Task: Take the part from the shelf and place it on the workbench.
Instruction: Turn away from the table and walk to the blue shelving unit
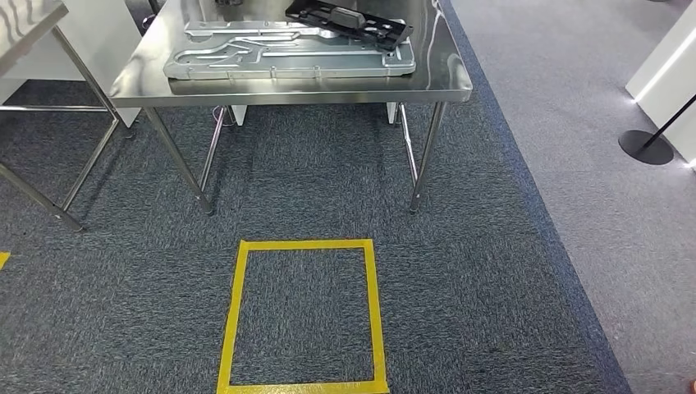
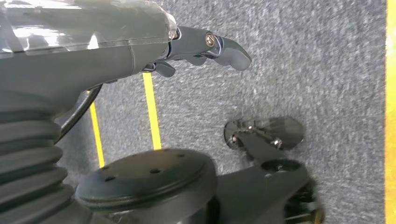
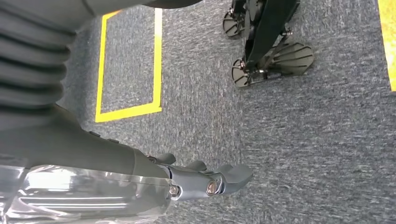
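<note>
A steel workbench (image 1: pixel 447 78) stands ahead of me in the head view. On it lies a large silver machined plate (image 1: pixel 287 53), and a flat black part (image 1: pixel 349 20) rests across the plate's far right corner. My left hand (image 2: pixel 205 46) hangs beside my body over the grey carpet, fingers loosely extended and holding nothing. My right hand (image 3: pixel 205 179) hangs the same way on the other side, also with nothing in it.
A yellow tape square (image 1: pixel 238 312) marks the carpet in front of the workbench. Another steel table (image 1: pixel 25 25) stands at the left. At the right are a black stanchion base (image 1: pixel 646 148) and a white unit (image 1: pixel 669 66) on lighter carpet.
</note>
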